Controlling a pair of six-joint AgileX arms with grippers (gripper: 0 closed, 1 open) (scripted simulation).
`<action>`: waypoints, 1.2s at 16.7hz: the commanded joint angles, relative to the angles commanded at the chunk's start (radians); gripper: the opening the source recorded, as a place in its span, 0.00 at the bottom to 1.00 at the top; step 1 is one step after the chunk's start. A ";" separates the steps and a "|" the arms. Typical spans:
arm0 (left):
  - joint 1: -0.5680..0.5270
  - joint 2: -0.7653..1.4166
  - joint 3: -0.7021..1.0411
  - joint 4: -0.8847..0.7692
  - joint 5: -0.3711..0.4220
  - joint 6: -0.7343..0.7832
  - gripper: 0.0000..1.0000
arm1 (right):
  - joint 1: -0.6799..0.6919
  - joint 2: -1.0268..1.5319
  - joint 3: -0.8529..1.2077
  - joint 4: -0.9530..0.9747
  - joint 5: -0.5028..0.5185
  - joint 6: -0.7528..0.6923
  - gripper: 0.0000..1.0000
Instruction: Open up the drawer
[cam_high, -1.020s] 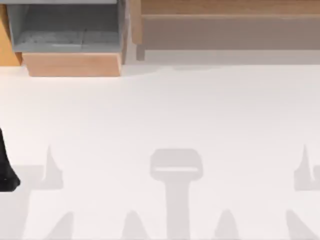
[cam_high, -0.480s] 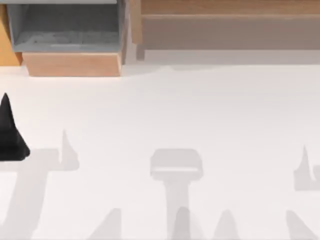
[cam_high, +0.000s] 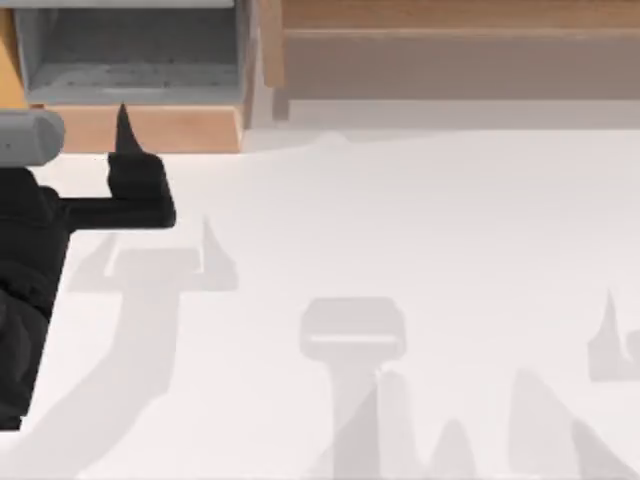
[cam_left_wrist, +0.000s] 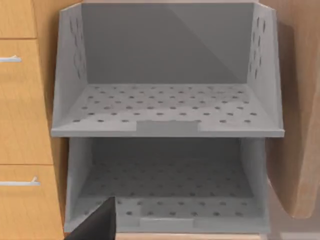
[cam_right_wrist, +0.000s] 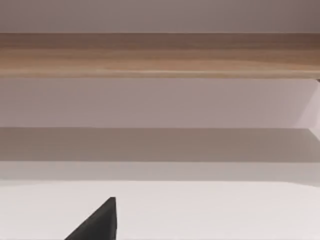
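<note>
Hovering over the white table, the left gripper sits at the table's left side, just short of the cabinet. One black finger crosses the pale tan base board under the grey bins. The second finger is hidden under the grey cylinder of the arm. The shadow on the table shows two prongs well apart, so the jaws stand open, holding nothing.

The drawer shows as a narrow orange-brown strip beyond the jaws and off to their left, apart from them. Dead ahead of the jaws in the left wrist view are two grey perforated bins, an upper one and a lower one. One fingertip is low against the lower bin. Beside the bins are orange-brown fronts with metal handles; which of them is the task's drawer I cannot tell.

The right gripper is parked at the table's right side, one fingertip showing, so I cannot tell how its jaws stand. A long pale-brown shelf board lies well ahead of it.
</note>
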 joint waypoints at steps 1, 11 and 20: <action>-0.027 0.030 0.017 0.016 -0.027 0.001 1.00 | 0.000 0.000 0.000 0.000 0.000 0.000 1.00; -0.009 0.108 0.053 0.057 -0.016 0.061 1.00 | 0.000 0.000 0.000 0.000 0.000 0.000 1.00; 0.400 0.595 0.261 0.303 0.397 0.609 1.00 | 0.000 0.000 0.000 0.000 0.000 0.000 1.00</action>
